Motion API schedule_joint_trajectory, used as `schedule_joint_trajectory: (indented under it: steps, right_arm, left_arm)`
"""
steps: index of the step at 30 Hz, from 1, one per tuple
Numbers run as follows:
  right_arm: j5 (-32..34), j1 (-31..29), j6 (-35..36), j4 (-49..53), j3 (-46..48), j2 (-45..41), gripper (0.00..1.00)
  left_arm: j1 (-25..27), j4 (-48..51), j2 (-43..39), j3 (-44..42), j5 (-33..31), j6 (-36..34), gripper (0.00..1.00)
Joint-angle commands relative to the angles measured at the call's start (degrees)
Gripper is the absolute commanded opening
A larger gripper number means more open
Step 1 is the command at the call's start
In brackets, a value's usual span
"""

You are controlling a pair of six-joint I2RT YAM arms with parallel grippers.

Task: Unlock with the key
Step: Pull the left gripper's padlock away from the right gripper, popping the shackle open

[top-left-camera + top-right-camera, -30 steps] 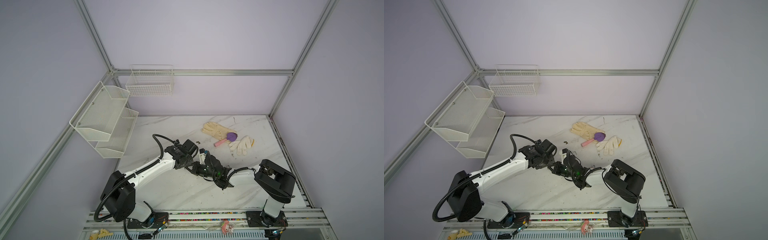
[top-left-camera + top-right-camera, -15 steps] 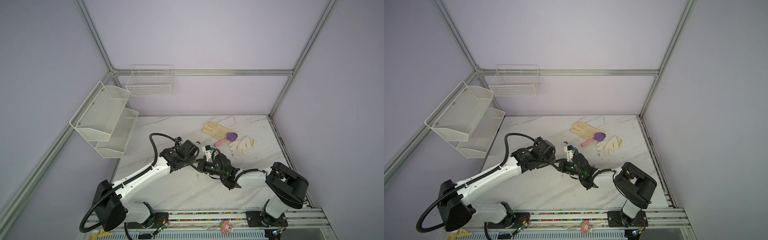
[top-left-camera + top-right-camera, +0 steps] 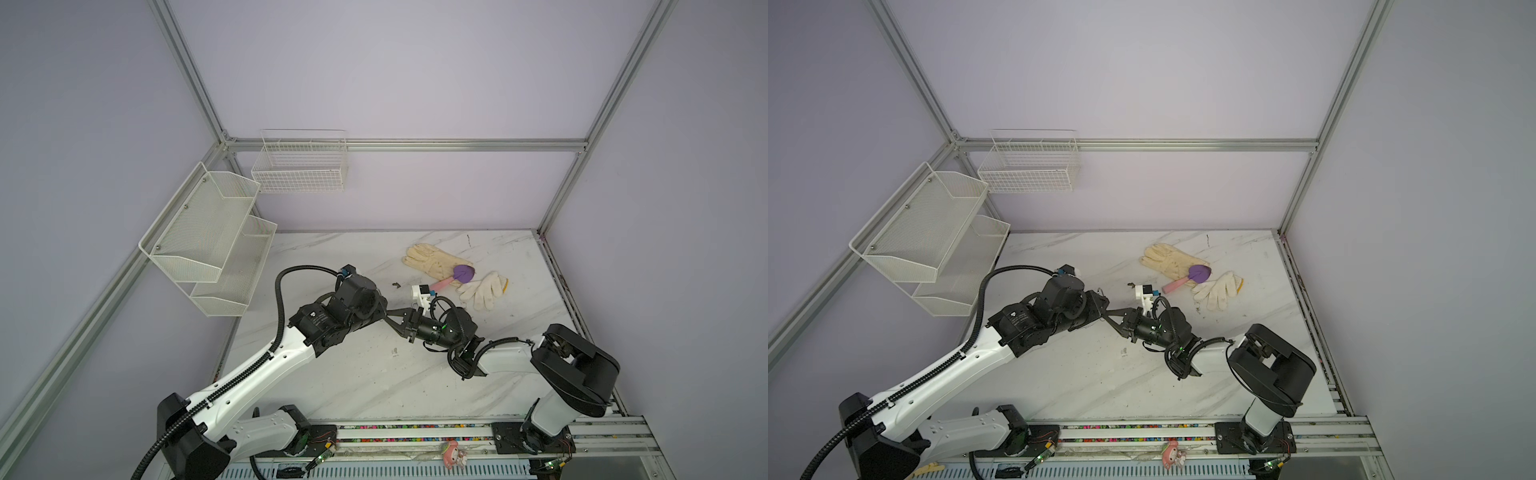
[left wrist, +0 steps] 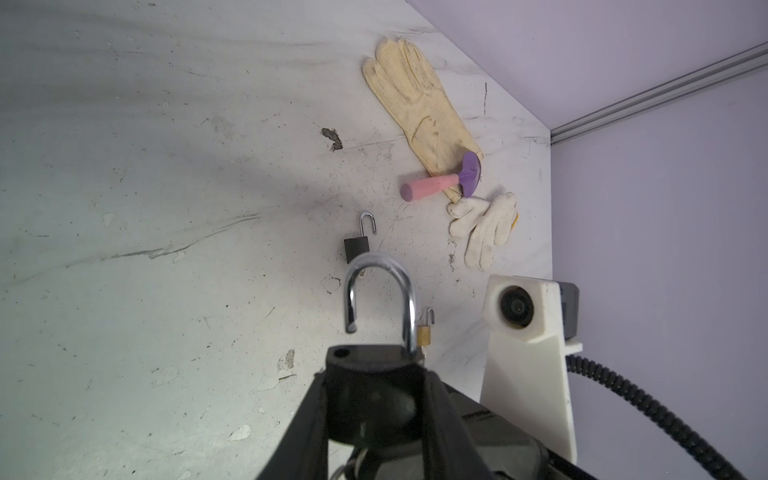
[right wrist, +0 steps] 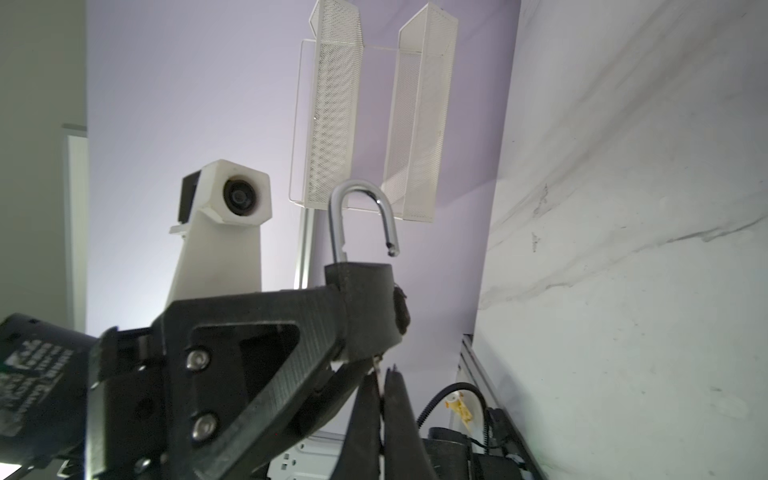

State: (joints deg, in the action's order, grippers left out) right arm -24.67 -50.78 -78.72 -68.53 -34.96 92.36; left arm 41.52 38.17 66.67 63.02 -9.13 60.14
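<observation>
My left gripper clamps the black padlock by its body, above the desk mid-scene; the shackle stands open. Just right of it, my right gripper is pinched tight on the key at the padlock's underside.

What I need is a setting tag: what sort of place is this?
Likely a robot test booth: two arms on a rail, a marble-look table, plain walls in metal framing.

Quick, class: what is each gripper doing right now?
The left gripper is shut on the black padlock, shackle open.
The right gripper is shut on the key at its base.
</observation>
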Motion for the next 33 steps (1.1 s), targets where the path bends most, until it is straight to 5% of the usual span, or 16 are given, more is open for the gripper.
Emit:
schedule_joint_trajectory:
  steps: [1,4,9,13,17,20,33]
  right_arm:
    - [1.4,-0.4,12.8,16.2,-4.8,-9.3,0.18]
    - [5.1,-0.4,22.5,33.5,-6.8,-14.2,0.47]
    - [13.9,0.8,32.1,59.7,-12.4,-20.3,0.54]
    - [15.9,1.8,41.8,74.8,-23.2,-17.0,0.59]
    - [20.1,2.1,47.7,81.2,-30.3,-15.6,0.66]
    - [21.4,2.0,54.7,91.2,-40.4,-7.0,0.68]
    - [24.7,-1.3,63.2,98.7,-55.4,3.1,0.7]
  left_arm:
    - [-0.9,0.1,-0.2,2.0,-3.6,-5.8,0.01]
    - [-1.1,-0.3,-0.2,2.6,-9.0,-9.8,0.0]
    - [-1.0,-8.8,-4.2,-5.0,-17.7,-22.3,0.0]
    - [-0.9,-26.7,-10.0,-19.6,-16.6,-34.0,0.0]
    - [-0.8,-45.9,-15.2,-33.3,-12.5,-44.2,0.0]
    - [-0.8,-54.4,-16.0,-37.8,-9.1,-48.8,0.0]
    - [-0.4,-58.9,-13.7,-39.0,-4.9,-53.9,0.0]
